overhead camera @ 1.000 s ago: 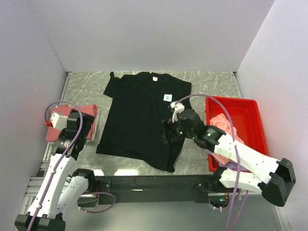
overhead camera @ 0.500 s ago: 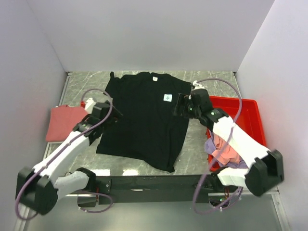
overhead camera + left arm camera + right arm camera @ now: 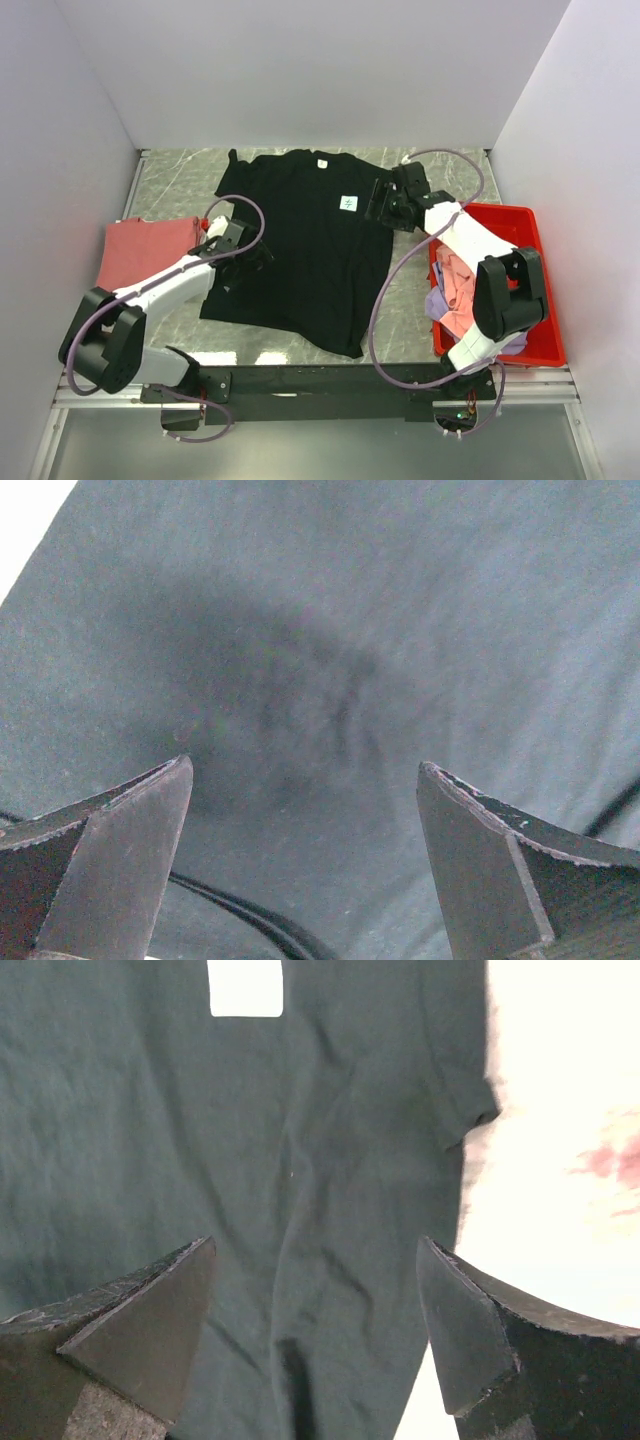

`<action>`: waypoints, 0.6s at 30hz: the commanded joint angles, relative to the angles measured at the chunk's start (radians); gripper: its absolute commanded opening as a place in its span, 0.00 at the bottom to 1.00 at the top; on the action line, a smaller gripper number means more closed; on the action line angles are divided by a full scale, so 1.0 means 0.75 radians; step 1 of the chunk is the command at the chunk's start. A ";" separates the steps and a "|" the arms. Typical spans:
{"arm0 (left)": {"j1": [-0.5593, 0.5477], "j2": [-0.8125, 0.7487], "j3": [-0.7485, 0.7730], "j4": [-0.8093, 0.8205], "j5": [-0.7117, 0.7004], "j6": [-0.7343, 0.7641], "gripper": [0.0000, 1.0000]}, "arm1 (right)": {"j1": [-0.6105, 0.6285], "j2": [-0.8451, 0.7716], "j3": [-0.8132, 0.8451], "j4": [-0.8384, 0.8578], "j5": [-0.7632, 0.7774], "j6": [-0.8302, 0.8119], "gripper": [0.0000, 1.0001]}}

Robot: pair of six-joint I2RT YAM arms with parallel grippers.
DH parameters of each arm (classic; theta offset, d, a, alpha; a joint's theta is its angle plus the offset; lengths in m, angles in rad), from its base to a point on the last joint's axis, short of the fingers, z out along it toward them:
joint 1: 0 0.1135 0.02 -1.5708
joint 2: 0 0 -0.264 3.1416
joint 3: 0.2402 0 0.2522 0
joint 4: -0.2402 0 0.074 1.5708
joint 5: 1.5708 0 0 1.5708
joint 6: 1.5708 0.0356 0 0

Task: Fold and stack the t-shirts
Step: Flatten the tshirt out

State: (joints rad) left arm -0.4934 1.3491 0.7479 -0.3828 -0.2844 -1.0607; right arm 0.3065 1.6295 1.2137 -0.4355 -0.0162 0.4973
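Holding: nothing; my left gripper [image 3: 305, 770] and my right gripper [image 3: 315, 1245] both have their fingers spread wide, with only cloth showing under the gap.
black shirt [image 3: 300, 250]: spread flat in the middle of the table [image 3: 180, 180], collar toward the far wall, hem toward my bases.
left gripper over it: just inside the shirt's left edge, about halfway down the body; dark cloth fills my wrist view under and ahead of the fingers. I cannot tell whether the tips touch it.
right gripper over it: at the shirt's right shoulder; the sleeve [image 3: 465, 1110] ends just right of my fingers, and the white chest label [image 3: 245, 988] lies ahead of them.
red shirt [image 3: 145, 250]: folded on the table's left side, beside the black shirt but apart from it, near my left forearm.
bin [image 3: 520, 225]: on the table's right side, with the pink shirt [image 3: 460, 285] and the lavender shirt [image 3: 440, 303] bunched inside.
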 commanded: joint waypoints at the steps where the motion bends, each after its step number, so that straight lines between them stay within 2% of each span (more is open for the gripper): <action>1: -0.005 0.019 -0.044 0.048 0.048 0.003 0.99 | 0.029 -0.035 -0.076 0.028 -0.032 0.008 0.88; 8: -0.025 0.095 -0.118 0.079 0.142 0.001 1.00 | 0.203 -0.099 -0.184 -0.014 0.020 -0.015 0.91; 11: -0.080 0.091 -0.159 0.058 0.142 -0.042 0.99 | 0.280 -0.111 -0.250 0.008 0.026 0.036 0.91; 14: -0.174 0.058 -0.197 0.034 0.162 -0.093 1.00 | 0.305 -0.083 -0.289 0.057 -0.076 0.075 0.91; 18: -0.309 0.026 -0.251 0.011 0.218 -0.179 1.00 | 0.303 0.016 -0.223 0.018 -0.023 0.079 0.92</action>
State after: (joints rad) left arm -0.6472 1.3491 0.6331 -0.2848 -0.2508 -1.1011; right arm 0.5411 1.6070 1.0092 -0.4320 -0.0589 0.5358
